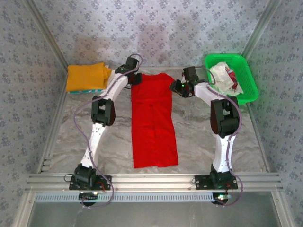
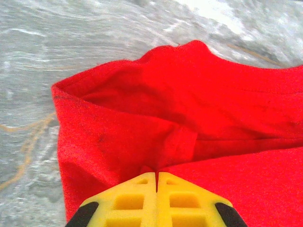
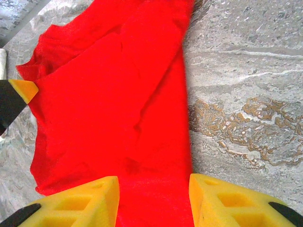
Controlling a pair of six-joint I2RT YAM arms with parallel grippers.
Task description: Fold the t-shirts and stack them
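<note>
**Top external view: both arms at the far end of the red t-shirt, left end effector closed on it**

The red t-shirt (image 1: 154, 123) lay flat at the centre of the worktop (image 1: 203, 137), folded into a long narrow strip running from near the arm bases to the far end, neck end farthest away.

The left arm (image 1: 102, 111) leaned forward and inward from its base, elbow raised at mid-worktop, forearm extended to the shirt's far left corner. The left end effector (image 1: 136, 78) sat at that corner. In the left wrist view, the left end effector (image 2: 156, 174) had its yellow fingers pressed together with no gap, a bunched fold of red cloth caught at the tips.

The right arm (image 1: 222, 118) stood upright from its base, then bent inward at the elbow towards the shirt's far right corner. The right end effector (image 1: 177, 87) was positioned there. In the right wrist view, the right end effector (image 3: 153, 189) stood partly open, one finger on either side of the red cloth, gripping nothing.

A folded orange-yellow t-shirt (image 1: 85, 76) lay at the far left of the worktop, apart from the red one. A white t-shirt with red marks (image 1: 225, 75) lay crumpled inside the green mesh basket (image 1: 248, 90) at the far right.
</note>
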